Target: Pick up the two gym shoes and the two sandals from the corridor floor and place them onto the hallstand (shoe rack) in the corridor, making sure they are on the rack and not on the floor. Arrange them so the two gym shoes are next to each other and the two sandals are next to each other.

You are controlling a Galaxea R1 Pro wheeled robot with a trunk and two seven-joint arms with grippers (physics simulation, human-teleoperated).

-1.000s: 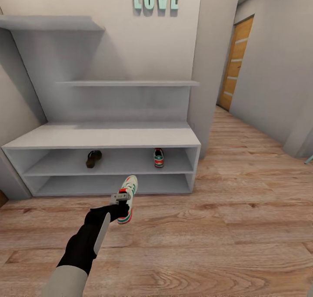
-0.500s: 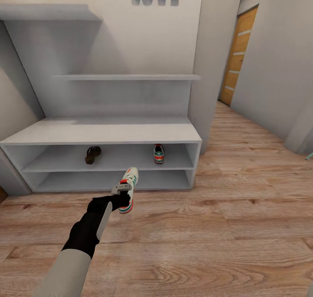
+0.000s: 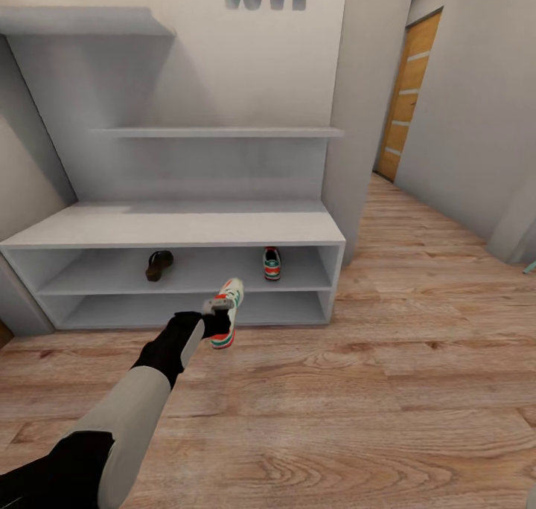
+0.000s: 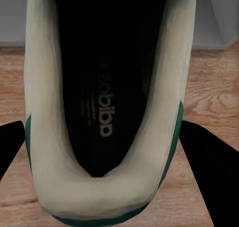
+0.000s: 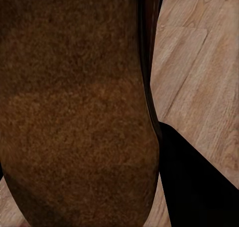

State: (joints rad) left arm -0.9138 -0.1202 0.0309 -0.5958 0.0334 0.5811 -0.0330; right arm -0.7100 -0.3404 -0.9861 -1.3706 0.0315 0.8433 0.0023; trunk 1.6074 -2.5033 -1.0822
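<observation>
Gym shoe, white with green stripes, hangs above the corridor floor before the hallstand, the left fingers clamped on its heel. Its mate and one sandal sit well apart on the upper open shelf. The right fingers grip another brown sandal.

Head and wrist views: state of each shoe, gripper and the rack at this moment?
Gym shoe: held off the floor in the left gripper, before the hallstand.
Second gym shoe: on the hallstand's upper open shelf, right side.
Sandal: same shelf, left side.
Second sandal: gripped in the right gripper, above the floor.
</observation>
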